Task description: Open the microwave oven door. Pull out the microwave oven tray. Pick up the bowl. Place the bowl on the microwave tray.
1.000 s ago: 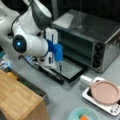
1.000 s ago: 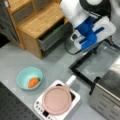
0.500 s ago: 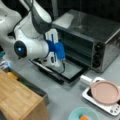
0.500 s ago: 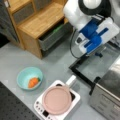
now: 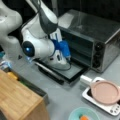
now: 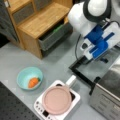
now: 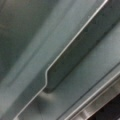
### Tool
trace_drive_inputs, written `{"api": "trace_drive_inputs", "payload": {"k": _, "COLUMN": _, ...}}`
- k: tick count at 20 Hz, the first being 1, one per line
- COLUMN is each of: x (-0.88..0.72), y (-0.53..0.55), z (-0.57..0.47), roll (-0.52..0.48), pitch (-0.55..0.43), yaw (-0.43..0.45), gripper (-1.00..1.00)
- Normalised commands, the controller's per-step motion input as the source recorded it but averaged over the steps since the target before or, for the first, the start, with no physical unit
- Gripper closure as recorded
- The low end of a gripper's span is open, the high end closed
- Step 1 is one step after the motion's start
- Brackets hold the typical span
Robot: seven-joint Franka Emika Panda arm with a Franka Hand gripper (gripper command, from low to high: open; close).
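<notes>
The microwave oven point(image 5: 97, 40) stands on the grey worktop point(image 5: 65, 97) with its door point(image 5: 63, 71) already folded down flat in front of the opening; in a front view the door's bar handle point(image 5: 48, 72) runs along its outer edge, toward that view's bottom left. The hand point(image 5: 65, 53), in blue and white, hangs low over the open door just at the mouth of the oven; in a front view it shows again point(image 6: 100, 48) above the door's frame point(image 6: 81, 72); whether its fingers are spread or pressed together cannot be told, and nothing shows in its grip. The wrist view is filled by a grey-silver metal edge with a stepped lip point(image 7: 62, 62), seen very close; it may be the tray, but that cannot be told for sure. The bowl point(image 6: 29, 78) sits on the worktop well apart from the oven, toward a front view's left, with a small orange thing point(image 6: 33, 82) inside it; its rim also shows point(image 5: 75, 113). Between bowl and oven a pink pan point(image 6: 57, 100) rests on a small white appliance point(image 6: 40, 108). A wooden cabinet point(image 6: 40, 22) stands at a front view's top left.
</notes>
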Motion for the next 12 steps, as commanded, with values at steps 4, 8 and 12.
{"api": "trace_drive_inputs", "payload": {"k": 4, "x": 0.26, "y": -0.04, "z": -0.18, "roll": 0.135, "pitch": -0.139, "yaw": 0.097, "gripper": -1.00}}
{"api": "trace_drive_inputs", "payload": {"k": 8, "x": 0.18, "y": -0.02, "z": -0.19, "roll": 0.188, "pitch": -0.111, "yaw": 0.084, "gripper": -1.00}}
{"api": "trace_drive_inputs", "payload": {"k": 12, "x": 0.13, "y": 0.10, "z": -0.17, "roll": 0.254, "pitch": -0.081, "yaw": 0.028, "gripper": -1.00}}
